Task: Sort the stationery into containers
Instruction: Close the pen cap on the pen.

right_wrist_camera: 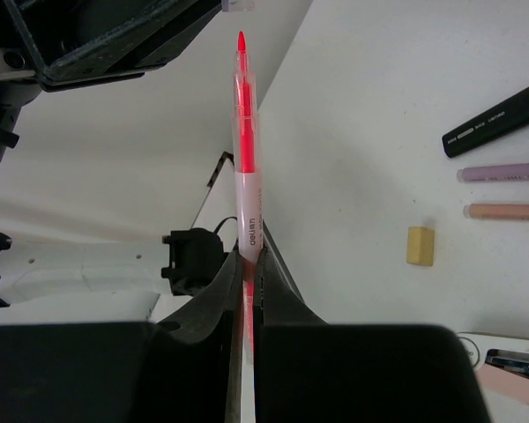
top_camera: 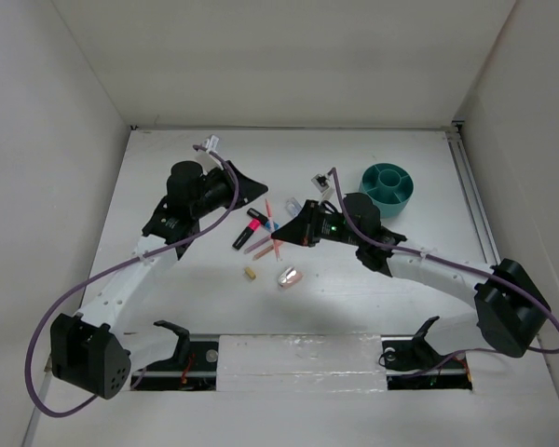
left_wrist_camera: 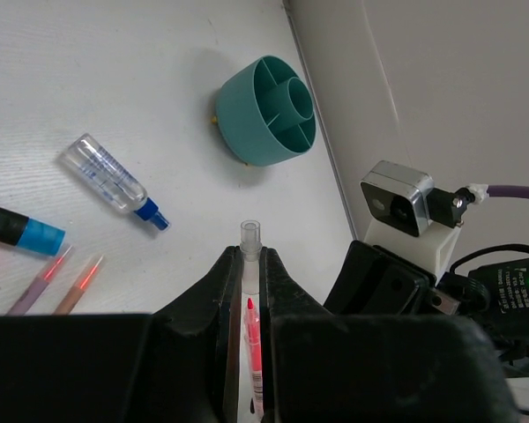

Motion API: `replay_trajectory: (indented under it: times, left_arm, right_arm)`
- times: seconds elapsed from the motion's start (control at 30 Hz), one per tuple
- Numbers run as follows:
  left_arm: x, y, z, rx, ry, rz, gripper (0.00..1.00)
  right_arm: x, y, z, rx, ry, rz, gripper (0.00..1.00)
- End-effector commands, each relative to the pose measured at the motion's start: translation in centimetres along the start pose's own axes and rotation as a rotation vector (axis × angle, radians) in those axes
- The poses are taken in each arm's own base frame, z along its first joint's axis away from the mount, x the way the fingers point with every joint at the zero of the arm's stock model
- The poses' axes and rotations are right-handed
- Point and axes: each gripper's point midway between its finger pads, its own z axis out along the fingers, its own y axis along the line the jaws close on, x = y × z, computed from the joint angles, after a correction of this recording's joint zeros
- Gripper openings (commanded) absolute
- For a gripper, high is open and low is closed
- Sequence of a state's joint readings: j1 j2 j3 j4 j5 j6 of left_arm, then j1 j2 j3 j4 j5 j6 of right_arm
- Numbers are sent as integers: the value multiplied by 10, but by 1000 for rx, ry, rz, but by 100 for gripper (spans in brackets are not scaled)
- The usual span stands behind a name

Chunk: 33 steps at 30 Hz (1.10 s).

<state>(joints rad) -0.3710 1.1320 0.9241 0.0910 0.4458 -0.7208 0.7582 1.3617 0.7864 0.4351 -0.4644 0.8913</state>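
Observation:
My right gripper point(right_wrist_camera: 249, 257) is shut on a thin pink pen point(right_wrist_camera: 246, 150) with a bare red tip. My left gripper point(left_wrist_camera: 249, 257) is shut on a clear pen cap point(left_wrist_camera: 250, 233). The two meet above the table middle, left gripper point(top_camera: 260, 193) and right gripper point(top_camera: 282, 229), and the tip points into the cap's line. The teal divided bowl point(top_camera: 387, 186) stands far right and also shows in the left wrist view point(left_wrist_camera: 266, 110). On the table lie a pink-capped black marker point(top_camera: 247, 229), two thin pink pens point(right_wrist_camera: 504, 172), a tan block point(top_camera: 250, 274), a silver-pink oval piece point(top_camera: 290, 277), a clear blue-capped tube point(left_wrist_camera: 113, 179) and a blue-capped marker point(left_wrist_camera: 22, 233).
White walls close the table in on the left, back and right. A metal rail point(top_camera: 473, 200) runs along the right edge beside the bowl. The arm bases and two black brackets point(top_camera: 172, 335) sit at the near edge.

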Motion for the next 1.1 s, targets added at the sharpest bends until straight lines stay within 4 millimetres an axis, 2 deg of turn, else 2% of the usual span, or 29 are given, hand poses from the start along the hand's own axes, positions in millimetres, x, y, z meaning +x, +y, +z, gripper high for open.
replay_trajectory:
  times: [0.0, 0.47, 1.07]
  left_arm:
    - [-7, -9, -1, 53, -25, 20, 0]
    - [2, -5, 0, 53, 0, 12, 0]
    - [4, -9, 0, 81, 6, 11, 0]
  right_arm:
    - [-15, 23, -3, -81, -45, -45, 0]
    - [-26, 18, -6, -72, -73, -47, 0]
    - [-25, 18, -1, -92, -62, -35, 0]
